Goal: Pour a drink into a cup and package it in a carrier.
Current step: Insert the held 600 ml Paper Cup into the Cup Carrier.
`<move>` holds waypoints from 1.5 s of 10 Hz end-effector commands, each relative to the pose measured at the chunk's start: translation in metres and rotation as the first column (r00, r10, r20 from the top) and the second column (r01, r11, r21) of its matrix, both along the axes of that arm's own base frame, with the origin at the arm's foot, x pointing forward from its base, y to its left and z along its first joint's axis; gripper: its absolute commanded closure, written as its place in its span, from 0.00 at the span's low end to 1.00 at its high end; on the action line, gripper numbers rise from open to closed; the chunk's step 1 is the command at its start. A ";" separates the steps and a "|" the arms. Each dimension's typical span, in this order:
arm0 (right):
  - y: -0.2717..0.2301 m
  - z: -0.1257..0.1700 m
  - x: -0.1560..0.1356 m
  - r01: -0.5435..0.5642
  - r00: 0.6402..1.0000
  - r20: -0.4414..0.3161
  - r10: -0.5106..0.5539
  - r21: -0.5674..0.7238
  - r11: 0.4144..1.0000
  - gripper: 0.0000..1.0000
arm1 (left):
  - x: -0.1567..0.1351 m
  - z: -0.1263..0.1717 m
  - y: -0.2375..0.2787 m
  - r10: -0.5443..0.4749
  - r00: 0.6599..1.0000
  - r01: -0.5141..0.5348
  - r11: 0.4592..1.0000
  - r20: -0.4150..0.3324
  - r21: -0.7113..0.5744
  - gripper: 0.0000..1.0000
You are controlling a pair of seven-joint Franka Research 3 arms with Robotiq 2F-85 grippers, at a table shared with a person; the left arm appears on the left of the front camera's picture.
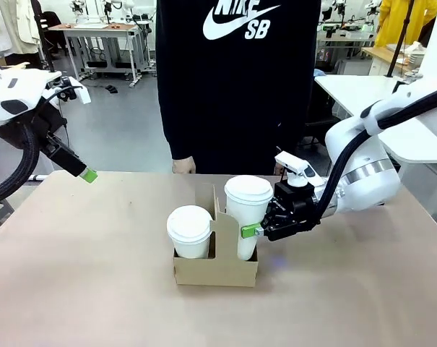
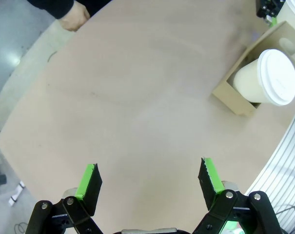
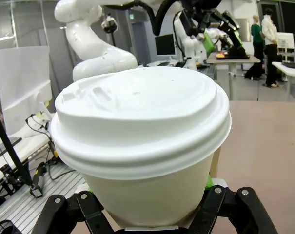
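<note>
The brown cardboard carrier [image 1: 215,273] stands mid-table. A lidded white cup [image 1: 189,231] sits in its left slot. A second lidded cup [image 1: 247,208] stands higher, its lower end dipping into the right slot, and my right gripper [image 1: 257,231] is shut on its side. In the right wrist view that cup [image 3: 142,146] is held between the fingers [image 3: 220,204]. My left gripper [image 1: 87,173] hangs open over the table's far left edge, pads [image 2: 88,181] wide apart with nothing between them; from there the seated cup [image 2: 266,78] and carrier [image 2: 230,95] lie far off. The drink is out of view.
A person in a black sweatshirt stands at the far edge, a hand [image 1: 183,166] resting by the table [image 1: 74,275]; the same hand [image 2: 73,17] appears in the left wrist view. Bare tabletop lies to the left and in front of the carrier.
</note>
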State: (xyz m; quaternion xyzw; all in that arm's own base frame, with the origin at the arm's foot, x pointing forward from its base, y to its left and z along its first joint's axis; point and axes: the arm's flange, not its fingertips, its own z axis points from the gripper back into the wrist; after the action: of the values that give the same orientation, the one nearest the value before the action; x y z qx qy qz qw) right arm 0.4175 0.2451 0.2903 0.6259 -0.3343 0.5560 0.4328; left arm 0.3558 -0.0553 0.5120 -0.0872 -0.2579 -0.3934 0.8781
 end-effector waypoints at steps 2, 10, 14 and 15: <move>0.001 -0.012 0.009 -0.069 0.997 0.016 0.070 -0.026 0.997 0.19 | 0.000 0.001 -0.001 0.008 1.000 -0.008 1.000 -0.001 -0.002 0.00; 0.012 -0.046 0.007 -0.179 0.980 0.083 0.179 -0.013 0.984 0.19 | 0.000 0.001 -0.001 0.008 1.000 -0.008 1.000 -0.001 -0.002 0.00; 0.003 -0.040 0.006 -0.164 0.970 0.173 0.169 -0.045 0.985 0.00 | 0.000 0.001 -0.001 0.008 1.000 -0.008 1.000 -0.001 -0.002 0.00; -0.002 -0.037 0.006 -0.155 0.971 0.178 0.161 -0.050 0.987 0.00 | 0.000 0.001 -0.001 0.008 1.000 -0.008 1.000 -0.001 -0.002 0.00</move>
State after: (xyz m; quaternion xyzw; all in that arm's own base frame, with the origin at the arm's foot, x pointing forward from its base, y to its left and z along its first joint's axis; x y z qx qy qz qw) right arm 0.4274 0.2519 0.2489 0.6067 -0.3059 0.6334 0.3703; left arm 0.3559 -0.0553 0.5120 -0.0871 -0.2578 -0.3934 0.8782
